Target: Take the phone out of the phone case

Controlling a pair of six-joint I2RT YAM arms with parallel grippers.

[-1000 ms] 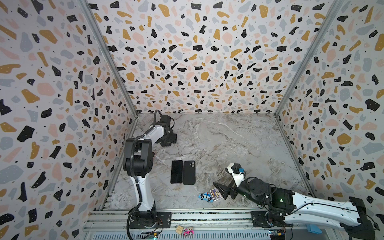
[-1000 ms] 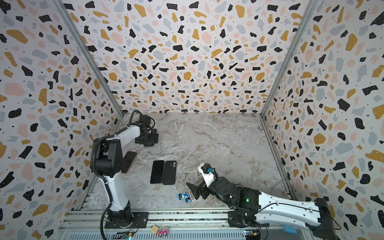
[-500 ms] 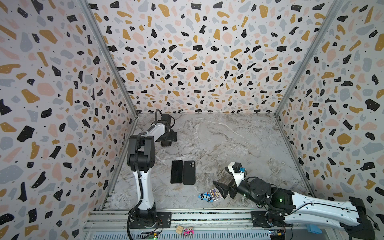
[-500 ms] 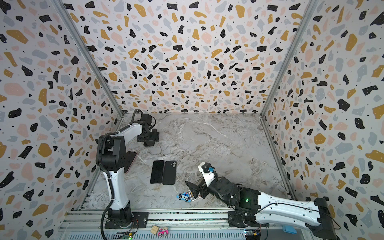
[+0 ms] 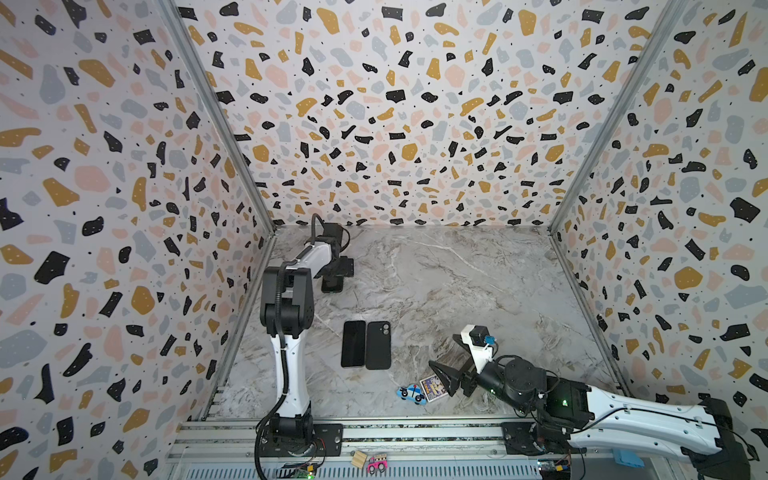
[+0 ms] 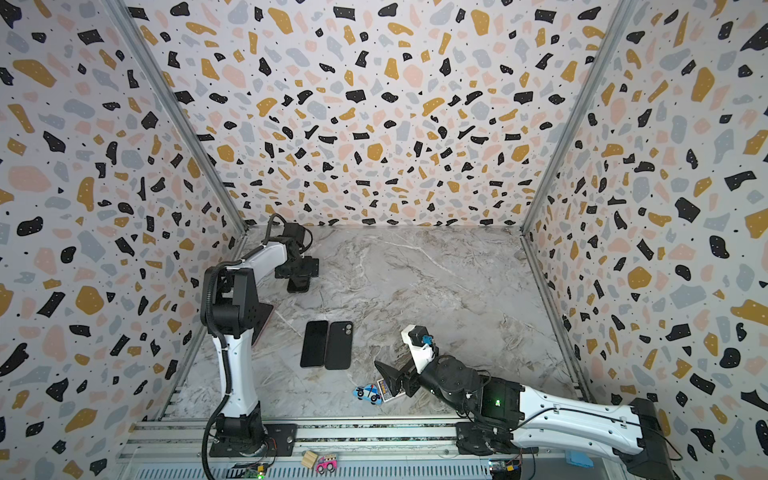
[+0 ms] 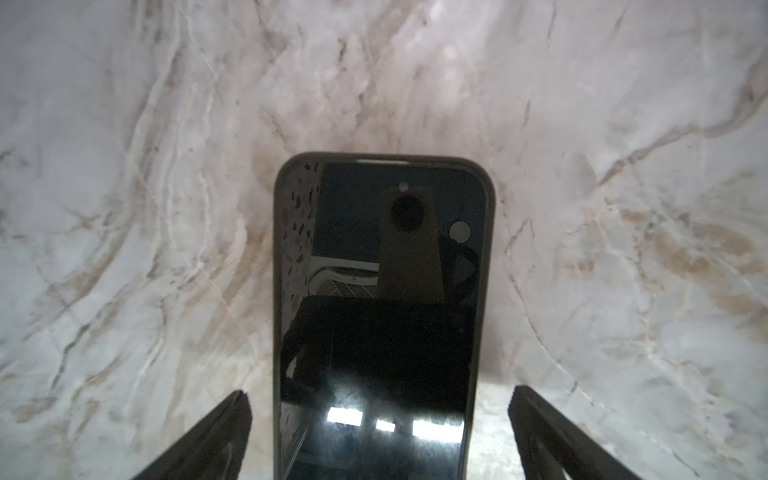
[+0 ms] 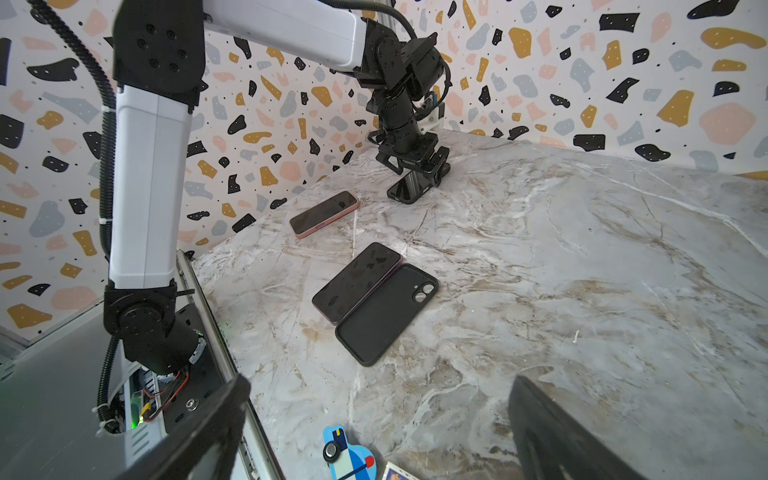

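left claw [image 7: 380, 392] spread open astride black phone in dark case [image 7: 382, 291], flat on veined grey marble tabletop [image 5: 457, 282] by terrazzo-patterned wall [image 5: 124, 208]; right claw [image 5: 448, 354] open, empty, beside blue toy police car [image 5: 411, 393].

White links [image 5: 297, 374], black joints [image 5: 286, 307], corrugated black cable [image 8: 107, 158].
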